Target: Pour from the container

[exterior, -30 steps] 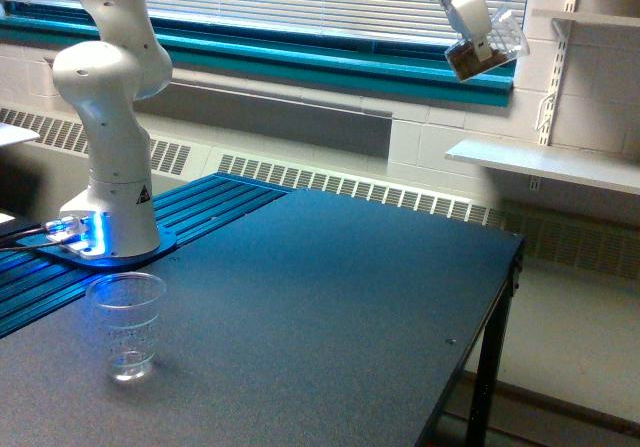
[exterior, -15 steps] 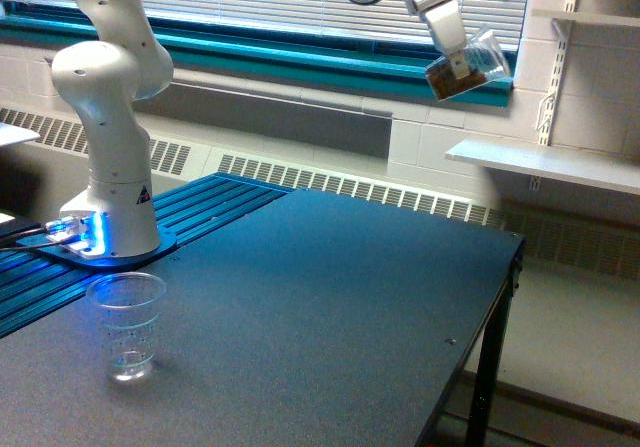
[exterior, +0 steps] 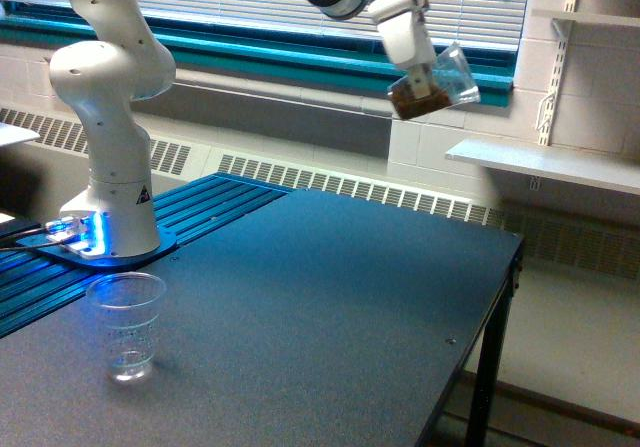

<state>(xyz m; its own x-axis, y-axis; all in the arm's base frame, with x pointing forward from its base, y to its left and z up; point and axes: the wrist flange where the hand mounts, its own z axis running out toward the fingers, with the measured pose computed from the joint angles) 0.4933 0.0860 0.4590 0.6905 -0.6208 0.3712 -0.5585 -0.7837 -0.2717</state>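
Note:
High in the exterior view, my gripper (exterior: 425, 79) is shut on the container (exterior: 438, 84), a small clear plastic cup with brown pieces lying in its lower end. The container is tilted, its mouth pointing up and to the exterior view's right. It hangs well above the far part of the dark table (exterior: 330, 307). A taller ridged clear cup (exterior: 127, 325) stands upright and empty near the table's front at the exterior view's left, far from the gripper.
The arm's white base (exterior: 110, 147) stands on a blue slatted platform (exterior: 190, 212) at the exterior view's left, just behind the ridged cup. A white wall shelf (exterior: 550, 162) sits at the right. The table's right edge (exterior: 495, 307) drops off to the floor.
The gripper has carried the container down and toward the exterior view's left, by roughly 60 pixels over the second. The tabletop cup has not moved.

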